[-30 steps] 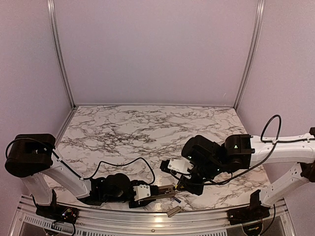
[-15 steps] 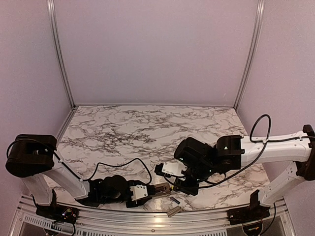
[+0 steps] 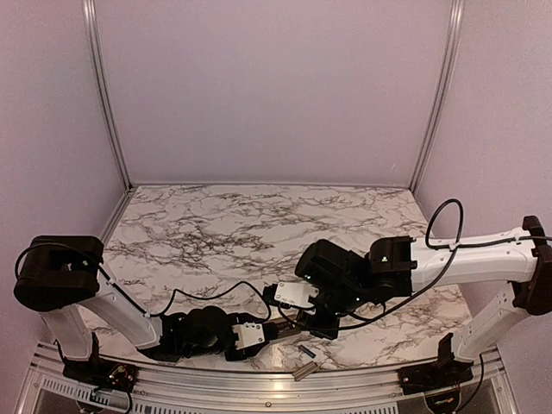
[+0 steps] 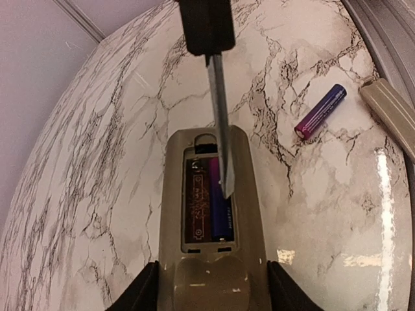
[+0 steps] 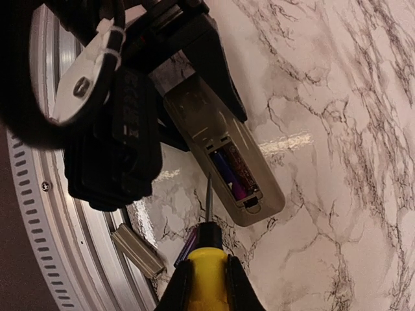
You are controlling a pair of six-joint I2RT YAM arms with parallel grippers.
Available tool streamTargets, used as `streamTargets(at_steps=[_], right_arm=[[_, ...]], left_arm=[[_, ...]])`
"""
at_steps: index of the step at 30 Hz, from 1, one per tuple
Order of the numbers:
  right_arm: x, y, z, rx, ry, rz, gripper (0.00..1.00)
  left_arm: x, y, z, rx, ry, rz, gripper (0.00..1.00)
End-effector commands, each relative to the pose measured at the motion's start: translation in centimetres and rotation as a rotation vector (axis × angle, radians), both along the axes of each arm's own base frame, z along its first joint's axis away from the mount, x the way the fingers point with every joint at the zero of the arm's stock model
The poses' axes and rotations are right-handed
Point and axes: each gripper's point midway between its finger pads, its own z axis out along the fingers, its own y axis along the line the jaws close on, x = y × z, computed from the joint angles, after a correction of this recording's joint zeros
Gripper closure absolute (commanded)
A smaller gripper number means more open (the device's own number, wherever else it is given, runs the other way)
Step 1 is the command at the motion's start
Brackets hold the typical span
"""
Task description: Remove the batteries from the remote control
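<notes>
My left gripper point(image 4: 212, 291) is shut on the remote control point(image 4: 211, 272), which is held back side up just above the table. Its battery recess is open. One dark blue-purple battery point(image 4: 218, 214) lies in the right slot and the left slot is empty. A second battery point(image 4: 320, 111) lies loose on the marble to the right. My right gripper point(image 5: 206, 285) is shut on the yellow-handled screwdriver point(image 5: 206, 269). The blade point(image 4: 219, 123) reaches down over the recess, its tip at the battery's right edge. I cannot tell whether it touches. In the top view both grippers point(image 3: 293, 328) meet at the near edge.
The flat grey-beige cover piece point(image 4: 392, 113) lies at the table's near edge by the metal rail point(image 5: 45, 214), just beyond the loose battery; it also shows in the top view point(image 3: 304, 371). Purple walls enclose the marble table point(image 3: 259, 224).
My right arm has swung left and brought the screwdriver over the remote. My left gripper has shifted slightly with the remote. The loose battery and cover have not moved.
</notes>
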Motion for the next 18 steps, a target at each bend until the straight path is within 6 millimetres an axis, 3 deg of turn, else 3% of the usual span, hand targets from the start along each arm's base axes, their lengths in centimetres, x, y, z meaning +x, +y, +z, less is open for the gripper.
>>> streamTargets(at_steps=[1, 8, 18], right_arm=[[1.3, 0.6, 0.3, -0.012, -0.056, -0.002, 1.0], [2.1, -0.4, -0.8, -0.043, -0.039, -0.007, 1.0], [1.3, -0.3, -1.0, -0.035, 0.01, 0.006, 1.0]], left_arm=[[0.1, 0.3, -0.7, 0.039, -0.011, 0.003, 1.0], [0.1, 0.3, -0.8, 0.038, -0.008, 0.005, 1.0], [0.2, 0.3, -0.8, 0.035, -0.005, 0.011, 1.0]])
